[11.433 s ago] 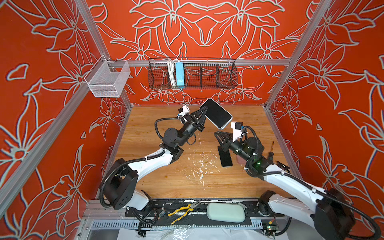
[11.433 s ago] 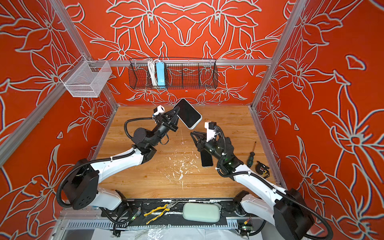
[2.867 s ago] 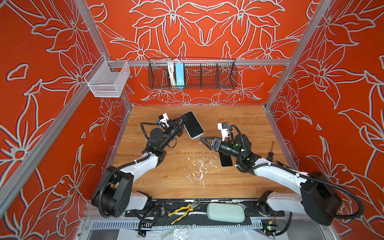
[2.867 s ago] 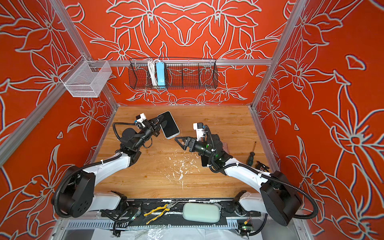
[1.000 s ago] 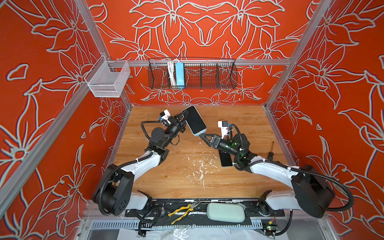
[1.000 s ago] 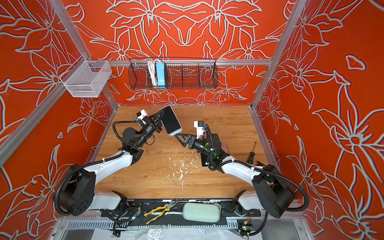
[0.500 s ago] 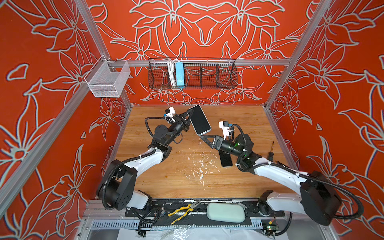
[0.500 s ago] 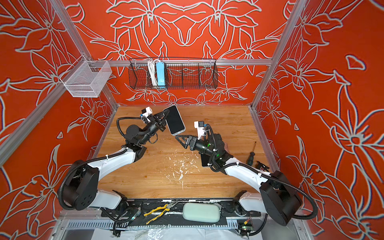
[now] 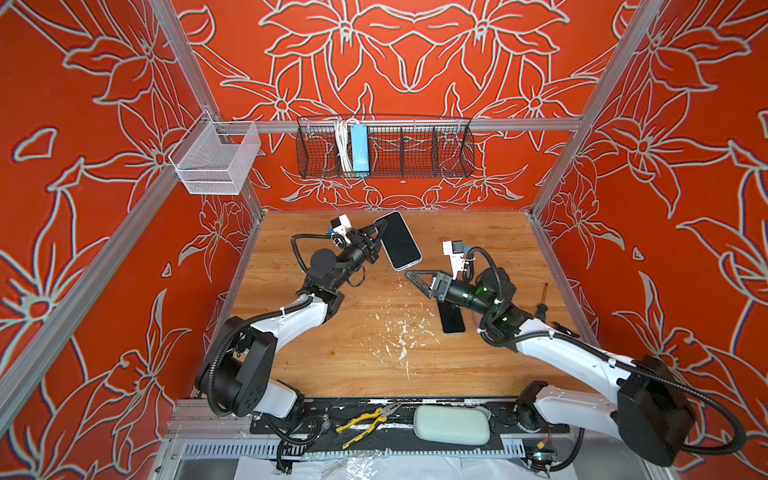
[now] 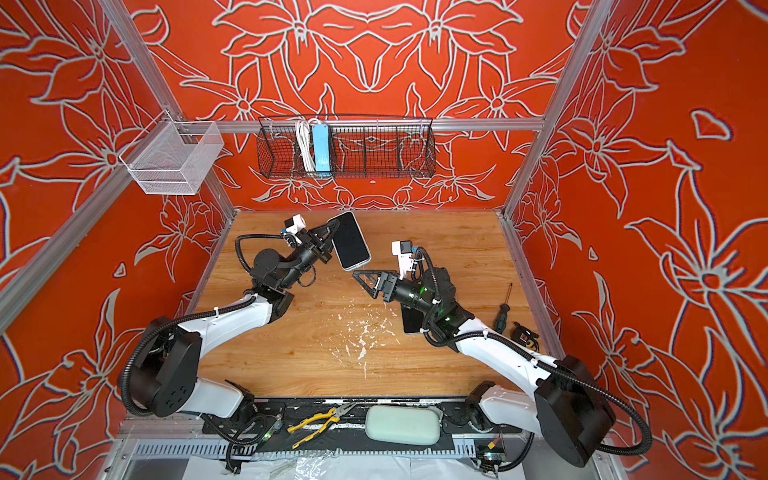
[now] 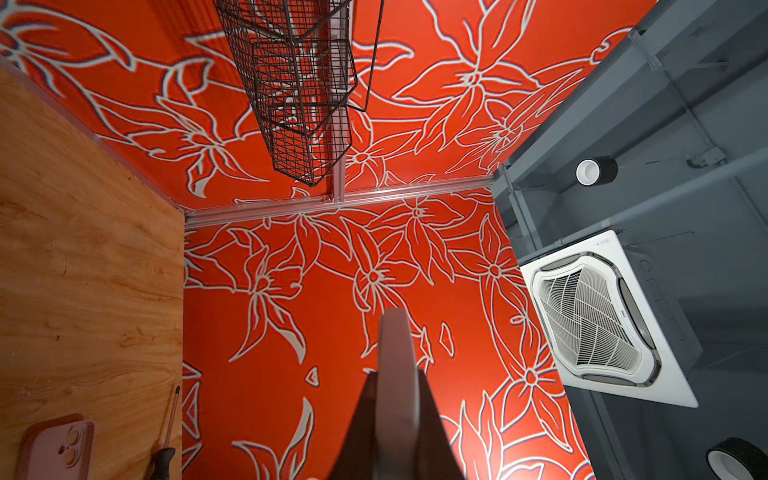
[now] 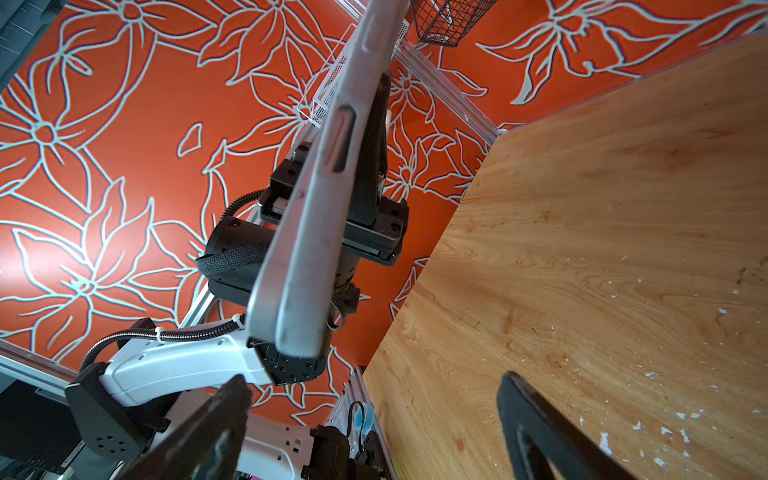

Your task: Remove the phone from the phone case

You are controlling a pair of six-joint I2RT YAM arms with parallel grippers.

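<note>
Orange flowered booth, wooden tabletop (image 9: pixel 332 353). I see left gripper (image 9: pixel 380 232) clamped on phone (image 9: pixel 400 243), tilted above tabletop, pale case (image 12: pixel 316 199) round its edge. Right gripper (image 9: pixel 415 278) spread wide, empty, near phone's lower end.

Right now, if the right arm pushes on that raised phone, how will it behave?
Probably stiff: the phone looks a flat, unbent slab. The left fingers pinch it near one edge only, so a push on the free end may pivot it. The case rim looks smooth, so the open right fingers could slip.
</note>
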